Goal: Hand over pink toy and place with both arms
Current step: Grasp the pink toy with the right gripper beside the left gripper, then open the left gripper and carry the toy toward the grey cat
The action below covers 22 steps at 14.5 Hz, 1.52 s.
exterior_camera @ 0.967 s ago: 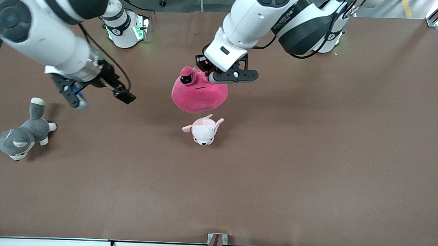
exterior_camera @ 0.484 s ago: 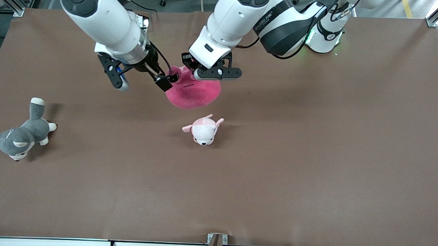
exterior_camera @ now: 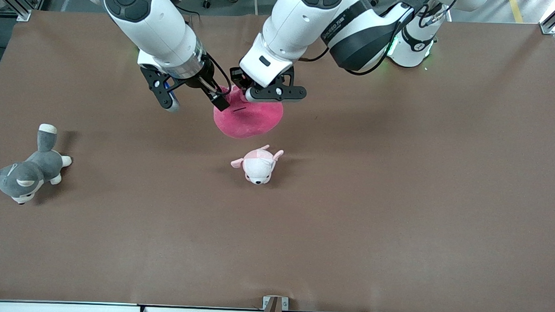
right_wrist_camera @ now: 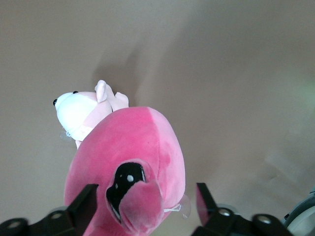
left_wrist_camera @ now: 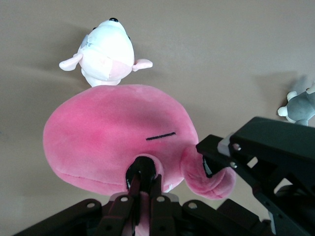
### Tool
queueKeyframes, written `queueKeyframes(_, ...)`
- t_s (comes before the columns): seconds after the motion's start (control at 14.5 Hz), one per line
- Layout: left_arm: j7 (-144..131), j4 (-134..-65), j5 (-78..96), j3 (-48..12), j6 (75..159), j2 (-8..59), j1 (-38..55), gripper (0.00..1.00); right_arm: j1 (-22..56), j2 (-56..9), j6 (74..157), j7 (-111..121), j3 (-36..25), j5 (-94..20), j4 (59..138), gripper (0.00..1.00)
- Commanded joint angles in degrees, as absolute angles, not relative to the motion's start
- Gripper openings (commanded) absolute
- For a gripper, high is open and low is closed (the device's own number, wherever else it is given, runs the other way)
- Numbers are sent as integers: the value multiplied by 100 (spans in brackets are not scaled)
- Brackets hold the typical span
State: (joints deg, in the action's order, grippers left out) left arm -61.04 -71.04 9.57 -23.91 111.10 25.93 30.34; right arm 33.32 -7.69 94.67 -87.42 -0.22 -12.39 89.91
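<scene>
1. Brown matte sheeting covers the bench [exterior_camera: 396, 201], smooth and flat from edge to edge.
2. Up in the air over the middle of the bench hangs the pink toy [exterior_camera: 248, 120], a round, blob-shaped hot-pink plush with a short velvety nap, a thin dark stitched line on its side and a glossy dark eye.
3. The left hand [left_wrist_camera: 142, 196] is clamped tight on the top of the pink toy, its black fingers pinching the fabric beside the eye.
4. The right hand [right_wrist_camera: 145, 206] straddles a floppy ear and eye of the toy with its fingers spread apart; whether they touch the plush I cannot quite tell.
5. A small pale puppy plush [exterior_camera: 258, 165], pink and white, lies on the bench nearer the front camera than the toy.
6. A grey-and-white husky plush [exterior_camera: 25, 170] lies toward the right arm's end of the bench.
</scene>
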Motion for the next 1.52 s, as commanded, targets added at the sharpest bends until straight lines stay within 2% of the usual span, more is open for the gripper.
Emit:
queueKeyframes(0.0,-6188,-6926,976,-2347,11136,2663,3111,0,3393,-677,9597,-8807,-79,-1362,9114,48)
queueKeyframes(0.07,-6188,-6926,976,-2347,11144,2663,3111,0,3401,-677,9641,-8807,-79,-1362,9114,38)
queueKeyframes(0.21,-6188,-6926,976,-2347,11153,2663,3111,0,3463,-685,9659,-8807,-79,-1362,9114,4)
queueKeyframes(0.28,-6188,-6926,976,-2347,11153,2663,3111,0,3463,-686,9642,-8807,-79,-1371,9114,1)
queueKeyframes(0.69,-6188,-6943,976,-2320,11153,2637,3094,3,3358,-668,9624,-8623,-140,-1362,9114,0)
queueKeyframes(0.76,-6196,-6943,976,-2320,11153,2619,3085,8,3236,-668,9589,-8483,-141,-1362,9123,0)
queueKeyframes(0.83,-6196,-6952,984,-2320,11145,2610,3068,20,3095,-651,9589,-8290,-141,-1362,9227,0)
queueKeyframes(0.9,-6179,-6978,976,-2329,11118,2584,3041,55,2937,-642,9598,-8088,-141,-1362,9342,0)
queueKeyframes(0.97,-6144,-6987,889,-2320,11118,2558,3076,96,2753,-624,9589,-7816,-141,-1362,9465,0)
queueKeyframes(1.04,-6135,-6996,827,-2320,11118,2479,3085,100,2577,-607,9598,-7526,-141,-1362,9596,0)
queueKeyframes(1.17,-6143,-7040,817,-2355,11005,2278,2998,100,2181,-606,9624,-7016,-149,-1362,9764,0)
queueKeyframes(1.45,-5917,-7058,809,-2329,9804,1663,2533,100,1154,-624,9808,-5576,-149,-1336,10124,0)
